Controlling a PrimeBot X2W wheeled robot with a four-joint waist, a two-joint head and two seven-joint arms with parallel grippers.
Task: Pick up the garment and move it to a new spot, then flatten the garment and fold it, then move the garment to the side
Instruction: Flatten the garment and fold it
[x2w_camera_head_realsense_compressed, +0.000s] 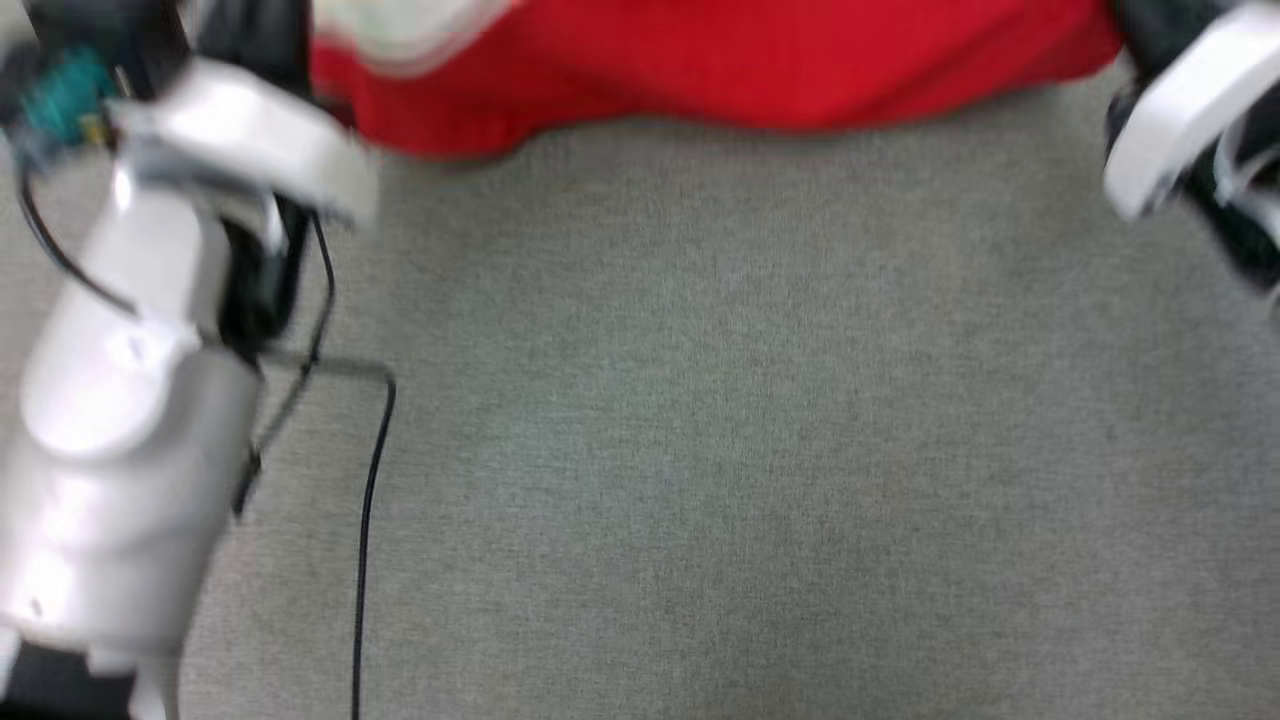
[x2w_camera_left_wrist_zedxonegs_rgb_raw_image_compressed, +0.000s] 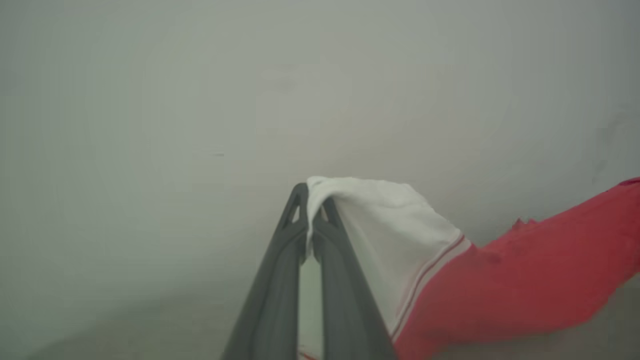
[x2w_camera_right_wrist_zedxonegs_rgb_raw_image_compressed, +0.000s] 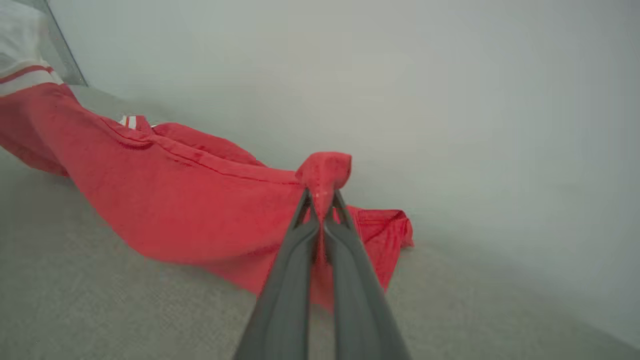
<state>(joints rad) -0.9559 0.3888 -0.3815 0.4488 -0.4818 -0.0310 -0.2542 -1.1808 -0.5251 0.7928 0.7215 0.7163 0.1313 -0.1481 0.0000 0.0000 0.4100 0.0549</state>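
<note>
The garment (x2w_camera_right_wrist_zedxonegs_rgb_raw_image_compressed: 190, 200), soft red knit with a white sleeve trimmed in thin stripes, sags in loose folds between both grippers over a grey, finely woven surface (x2w_camera_head_realsense_compressed: 760, 450). The left gripper (x2w_camera_left_wrist_zedxonegs_rgb_raw_image_compressed: 312, 207) has its dark tapered fingers pressed together on a bunch of white sleeve, the red body trailing to its right. The right gripper (x2w_camera_right_wrist_zedxonegs_rgb_raw_image_compressed: 322, 202) is clamped on a bunched red edge, cloth draping to its left, and a wide stretch of surface lies open between the arms, crossed by a thin black cable (x2w_camera_head_realsense_compressed: 365, 520) beside the left one.

Open grey surface (x2w_camera_head_realsense_compressed: 760, 450) ahead, garment (x2w_camera_head_realsense_compressed: 720, 60) across far edge, black cable (x2w_camera_head_realsense_compressed: 366, 520) left
</note>
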